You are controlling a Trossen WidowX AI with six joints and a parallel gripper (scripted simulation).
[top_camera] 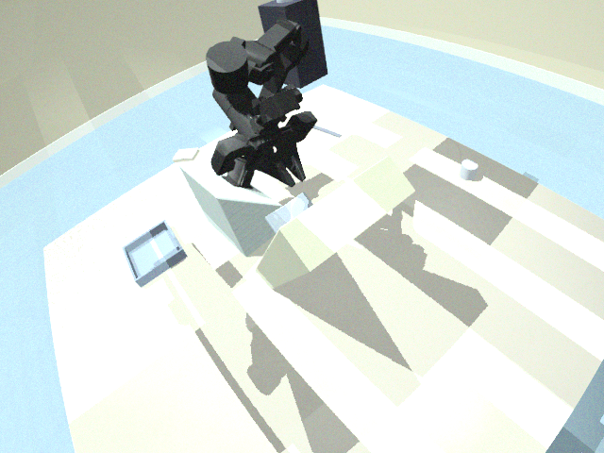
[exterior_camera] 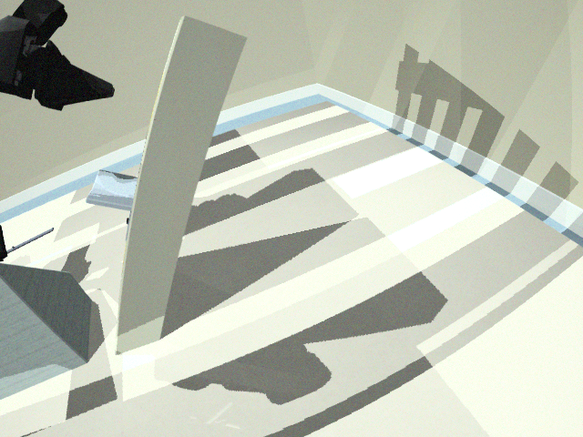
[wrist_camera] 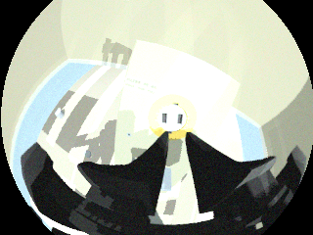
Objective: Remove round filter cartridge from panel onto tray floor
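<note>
The filter cartridge [wrist_camera: 173, 117] is a round white face with two narrow dark upright slots, inside a yellow ring on the pale service panel [wrist_camera: 210, 83] [exterior_camera: 183, 178] [top_camera: 387, 185]. The panel leans, and the exterior view shows it from behind. The cartridge cannot be made out in the top and exterior views. My gripper [top_camera: 297, 182] [exterior_camera: 112, 90] [wrist_camera: 176, 134] is open by a narrow gap with nothing between the fingertips. It points at the panel's face, its tips just below the cartridge in the wrist view; contact cannot be told. The blue-grey tray [top_camera: 163, 269] shows nothing on its floor.
A grey-green wedge-shaped block [top_camera: 248, 224] [exterior_camera: 51, 300] stands between the tray and the panel. A bluish angled piece [top_camera: 290, 211] [exterior_camera: 113, 188] is close by the panel. A white cylinder [top_camera: 468, 170] and a thin rod [top_camera: 327, 131] [exterior_camera: 30, 239] lie farther off.
</note>
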